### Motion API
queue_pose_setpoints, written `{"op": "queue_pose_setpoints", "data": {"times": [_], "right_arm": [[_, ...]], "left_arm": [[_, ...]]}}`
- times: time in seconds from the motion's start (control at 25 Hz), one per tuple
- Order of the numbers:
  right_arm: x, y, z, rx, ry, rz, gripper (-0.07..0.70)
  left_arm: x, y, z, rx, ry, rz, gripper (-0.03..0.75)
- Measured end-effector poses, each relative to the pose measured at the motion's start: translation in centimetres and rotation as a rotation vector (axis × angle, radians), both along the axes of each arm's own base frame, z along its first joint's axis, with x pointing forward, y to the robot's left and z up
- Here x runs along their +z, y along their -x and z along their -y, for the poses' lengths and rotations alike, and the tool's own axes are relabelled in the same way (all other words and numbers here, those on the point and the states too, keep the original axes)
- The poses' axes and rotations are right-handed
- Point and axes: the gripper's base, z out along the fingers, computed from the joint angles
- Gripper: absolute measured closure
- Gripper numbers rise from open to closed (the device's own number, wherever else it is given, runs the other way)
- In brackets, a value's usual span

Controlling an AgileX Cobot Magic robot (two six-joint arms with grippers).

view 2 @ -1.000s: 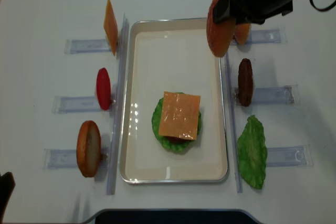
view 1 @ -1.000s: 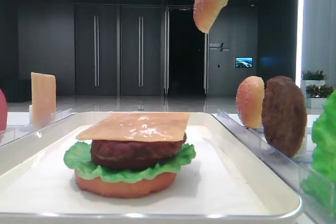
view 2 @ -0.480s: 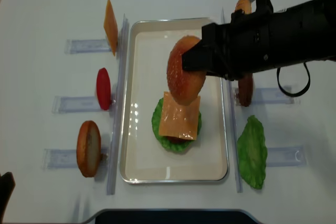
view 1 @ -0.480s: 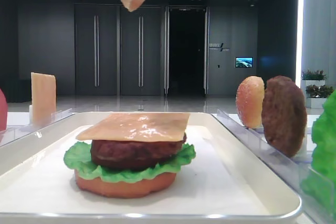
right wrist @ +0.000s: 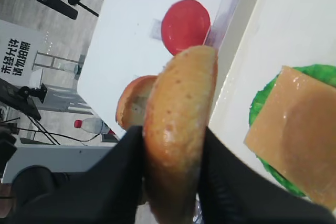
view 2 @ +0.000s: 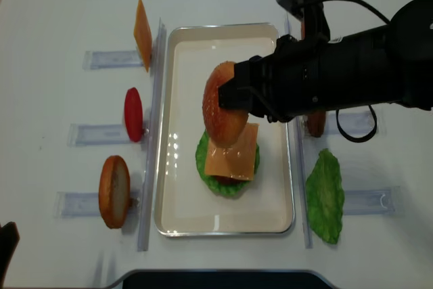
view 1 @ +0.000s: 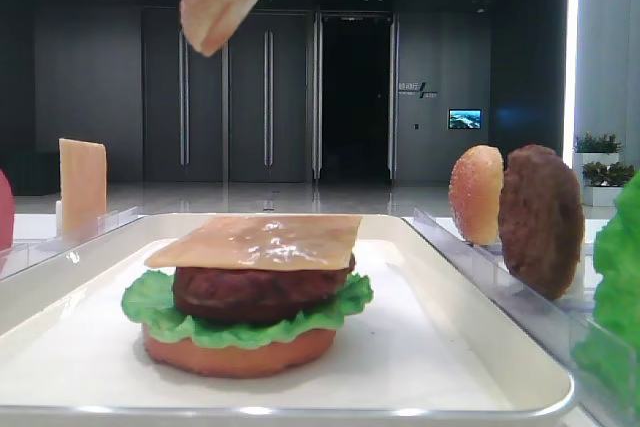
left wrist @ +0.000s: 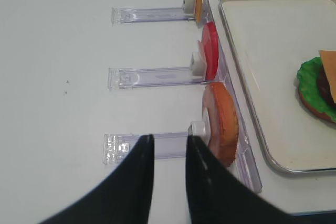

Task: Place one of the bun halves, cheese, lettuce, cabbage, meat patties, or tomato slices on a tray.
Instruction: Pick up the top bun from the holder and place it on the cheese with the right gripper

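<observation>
The right pincer (right wrist: 173,182), clamped on the glossy golden-brown sesame-speckled bun half (view 2: 225,103), holds it on edge above the cream-white rectangular tray (view 2: 177,208), with the stacked square orange cheese slice (view 2: 233,150) just below; the left pincer (left wrist: 169,156) is shut, idle.

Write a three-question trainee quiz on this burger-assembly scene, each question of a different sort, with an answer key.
1. True or false: the right gripper is shut on a bun half held on edge above the tray.
2. Multiple choice: what is the top layer of the stack on the tray? A) lettuce B) cheese C) tomato slice
3. Fill in: the left gripper is shut and holds ______.

Key
1. True; the bun half hangs over the tray, not yet on the stack.
2. B; the cheese lies over the meat patty, lettuce and the orange bottom disc.
3. Nothing; it hangs by the rack beside another bun half.
</observation>
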Motion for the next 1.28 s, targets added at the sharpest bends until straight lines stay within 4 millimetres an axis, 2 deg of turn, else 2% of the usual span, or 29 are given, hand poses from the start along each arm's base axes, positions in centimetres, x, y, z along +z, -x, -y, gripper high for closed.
{"op": "queue_pose_setpoints", "data": {"times": [0.2,0.36,0.72,1.28], "right_arm": [[-3.1,-1.2,-1.0,-0.006,0.033,-0.102,0.385],[-4.6,-1.7,-1.5,-0.011,0.034,-0.139,0.386],[-5.9,-2.1,-2.0,0.006,0.012,-0.174,0.387],[-6.7,-2.4,-2.1,0.005,0.034,-0.174,0.387]], "left_arm": [[0.0,0.0,0.0,0.000,0.000,0.000,0.557],[0.0,0.0,0.0,0.000,0.000,0.000,0.557],[0.0,0.0,0.0,0.000,0.000,0.000,0.557],[0.0,0.0,0.0,0.000,0.000,0.000,0.557]]}}
